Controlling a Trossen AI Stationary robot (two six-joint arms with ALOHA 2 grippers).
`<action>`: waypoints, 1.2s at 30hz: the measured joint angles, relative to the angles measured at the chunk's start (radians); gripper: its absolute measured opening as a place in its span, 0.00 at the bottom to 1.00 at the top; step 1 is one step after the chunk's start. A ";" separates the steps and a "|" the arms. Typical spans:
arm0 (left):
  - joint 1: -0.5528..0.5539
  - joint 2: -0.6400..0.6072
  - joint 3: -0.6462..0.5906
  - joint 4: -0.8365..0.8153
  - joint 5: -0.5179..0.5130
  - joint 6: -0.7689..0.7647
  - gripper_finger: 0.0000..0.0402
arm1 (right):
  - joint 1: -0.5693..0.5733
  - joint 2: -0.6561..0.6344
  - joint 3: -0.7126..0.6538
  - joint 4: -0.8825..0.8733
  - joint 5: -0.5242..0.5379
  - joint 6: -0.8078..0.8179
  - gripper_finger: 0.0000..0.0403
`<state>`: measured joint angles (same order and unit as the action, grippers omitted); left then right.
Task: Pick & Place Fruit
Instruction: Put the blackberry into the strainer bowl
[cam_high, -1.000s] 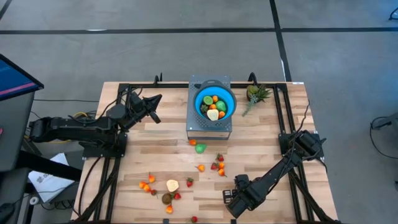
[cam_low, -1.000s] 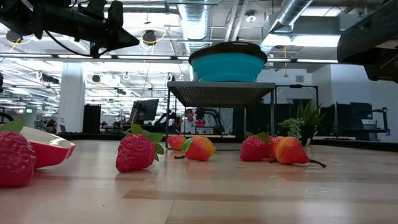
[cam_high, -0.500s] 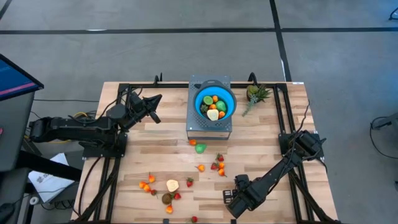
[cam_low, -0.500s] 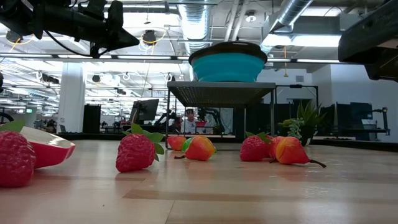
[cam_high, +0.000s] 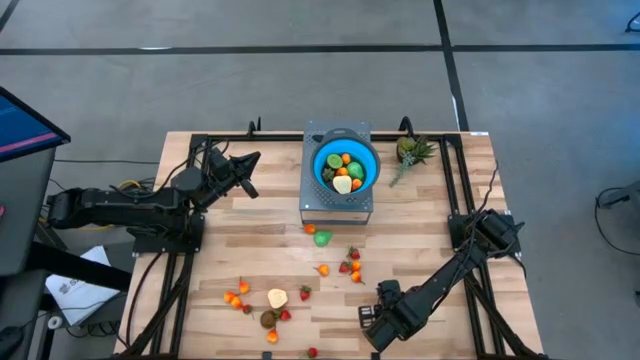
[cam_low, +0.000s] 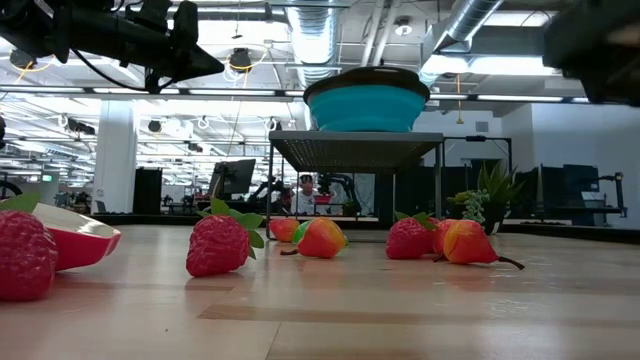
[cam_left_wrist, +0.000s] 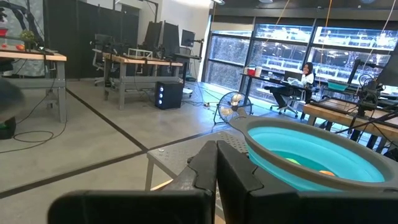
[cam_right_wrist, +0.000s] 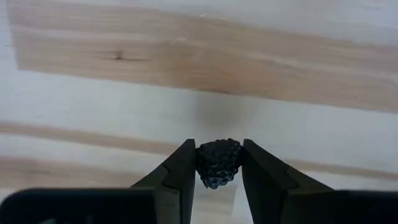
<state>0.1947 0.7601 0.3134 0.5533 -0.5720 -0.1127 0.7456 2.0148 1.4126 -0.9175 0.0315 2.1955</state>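
Wooden table (cam_high: 250, 240) with scattered fruit (cam_high: 350, 265)

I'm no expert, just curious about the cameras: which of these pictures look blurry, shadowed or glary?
Low view: the near strawberry at the edge is soft, and a dark arm at upper right is smeared. Right wrist view: the right gripper holds a dark bumpy berry above a faint shadow on the table. Left wrist view: the windows glare behind the blue bowl.

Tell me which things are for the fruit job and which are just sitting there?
For the job: small toy fruits scattered on the wooden table; round blue bowl; bumpy dark berry in the right gripper.
Just lying about: spiky green-leaved plant piece; grey metal stand.
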 joint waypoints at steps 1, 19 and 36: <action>0.000 0.000 0.000 0.000 0.000 0.000 0.00 | 0.000 0.000 0.010 -0.007 0.000 0.000 0.25; 0.000 0.000 0.000 0.000 0.000 0.000 0.00 | -0.055 -0.002 0.271 -0.206 0.223 -0.100 0.24; 0.000 0.000 0.000 0.000 0.000 0.000 0.00 | -0.368 -0.002 0.601 -0.397 0.442 -0.710 0.24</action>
<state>0.1948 0.7601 0.3134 0.5537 -0.5720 -0.1127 0.3776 2.0132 2.0131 -1.3147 0.4738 1.4850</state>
